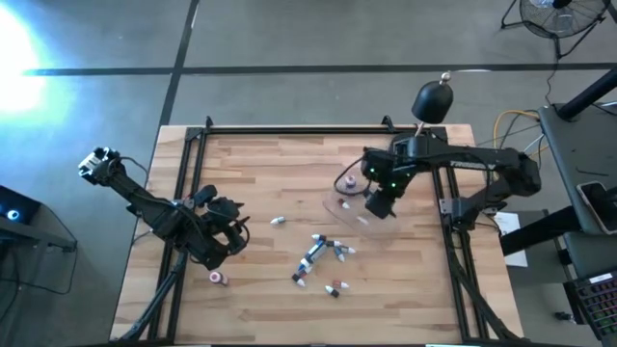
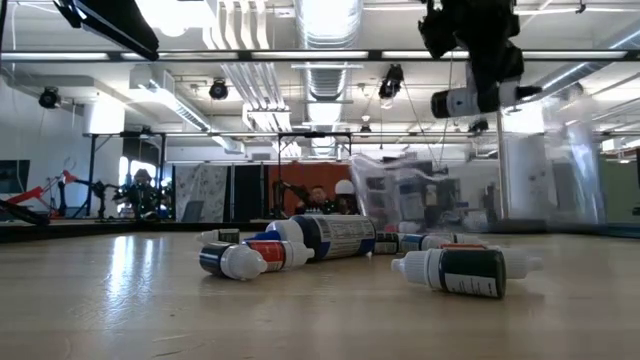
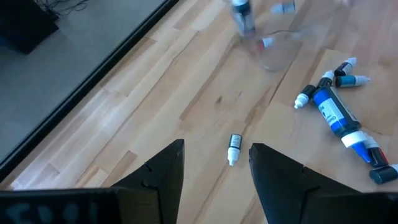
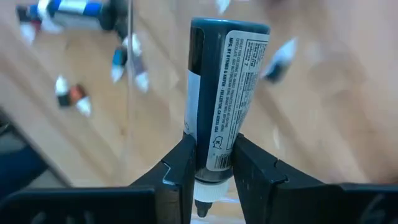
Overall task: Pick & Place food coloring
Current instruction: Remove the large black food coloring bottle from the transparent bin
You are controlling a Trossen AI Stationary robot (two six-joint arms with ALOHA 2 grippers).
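Clamped on a dark food coloring bottle [image 4: 217, 106], the right gripper [image 4: 212, 163] hangs over the clear tray [image 1: 339, 203]; left gripper [image 3: 214, 163] waits open, other bottles [image 1: 318, 255] scattered mid-table.

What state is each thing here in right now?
Right gripper: shut on a bottle, above the tray.
Held bottle: gripped near its cap.
Left gripper: open, empty.
Tray: on the table.
Loose bottles: lying on their sides on the table.
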